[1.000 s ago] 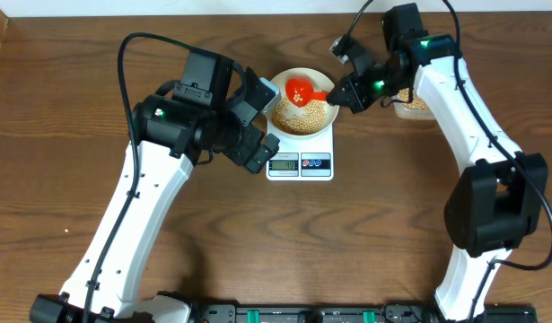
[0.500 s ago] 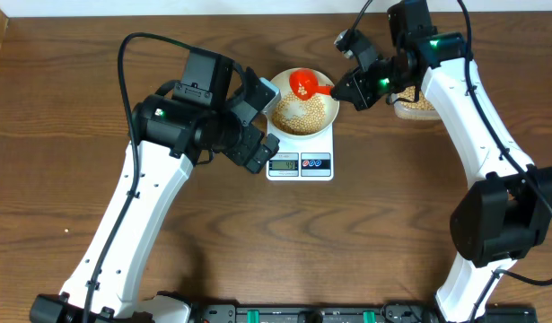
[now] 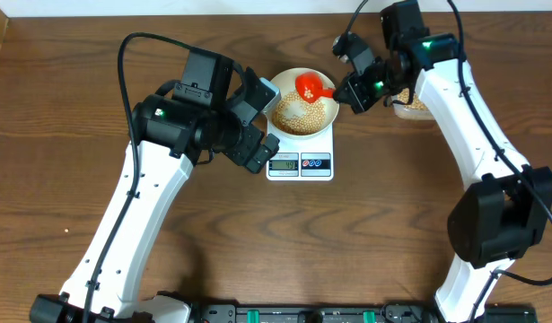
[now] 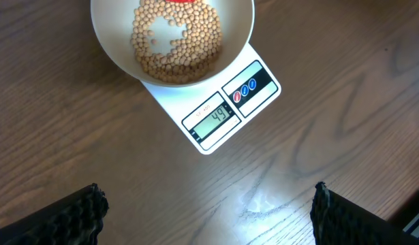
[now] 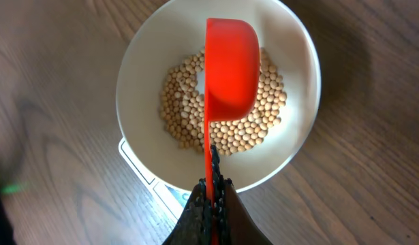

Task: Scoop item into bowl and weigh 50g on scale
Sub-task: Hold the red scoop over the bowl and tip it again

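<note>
On the small flat white rectangular kitchen scale (image 4: 219,112) sits the round shallow white bowl (image 5: 137,82) of small tan-yellow beans (image 5: 189,116), the right gripper (image 5: 210,197) clamped on a red plastic scoop's (image 5: 231,64) handle above the bowl's 3 o'clock rim, the left gripper (image 4: 209,218) at the scale's 9 o'clock spread wide, empty.

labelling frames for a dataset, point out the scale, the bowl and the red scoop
scale (image 4: 212,121): left wrist view, on its display
bowl (image 5: 137,102): right wrist view, bare inner wall
red scoop (image 5: 231,68): right wrist view, middle of its cup
</note>
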Robot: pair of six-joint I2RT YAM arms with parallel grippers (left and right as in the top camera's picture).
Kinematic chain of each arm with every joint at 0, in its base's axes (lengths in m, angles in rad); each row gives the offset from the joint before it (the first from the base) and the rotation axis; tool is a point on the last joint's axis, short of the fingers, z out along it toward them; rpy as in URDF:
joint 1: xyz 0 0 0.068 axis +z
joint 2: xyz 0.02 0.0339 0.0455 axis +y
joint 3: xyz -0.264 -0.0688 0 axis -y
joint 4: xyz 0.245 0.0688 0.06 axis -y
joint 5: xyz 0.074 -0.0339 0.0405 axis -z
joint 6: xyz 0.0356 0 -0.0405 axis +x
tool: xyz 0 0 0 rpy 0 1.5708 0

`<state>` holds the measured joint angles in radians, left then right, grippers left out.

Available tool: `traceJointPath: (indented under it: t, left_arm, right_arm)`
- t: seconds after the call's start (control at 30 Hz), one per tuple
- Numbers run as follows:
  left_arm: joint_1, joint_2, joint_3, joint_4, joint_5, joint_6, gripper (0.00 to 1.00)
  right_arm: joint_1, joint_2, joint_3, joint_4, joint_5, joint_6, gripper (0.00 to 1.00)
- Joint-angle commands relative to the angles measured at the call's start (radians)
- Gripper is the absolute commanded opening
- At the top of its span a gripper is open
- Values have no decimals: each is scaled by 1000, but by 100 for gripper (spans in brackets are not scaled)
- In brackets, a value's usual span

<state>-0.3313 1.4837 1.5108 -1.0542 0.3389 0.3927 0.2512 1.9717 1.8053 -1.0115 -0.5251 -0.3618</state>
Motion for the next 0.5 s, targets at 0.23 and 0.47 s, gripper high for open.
traceJointPath:
  t: [0.23,0.47]
  left_arm:
    - [-1,7,17,-3,9,-2,98]
    - [-1,7,17,-3,9,-2,98]
  right_arm:
    - [13,-37,22,-2,30,-34,1]
    - [47,-58,22,-3,119,-37,1]
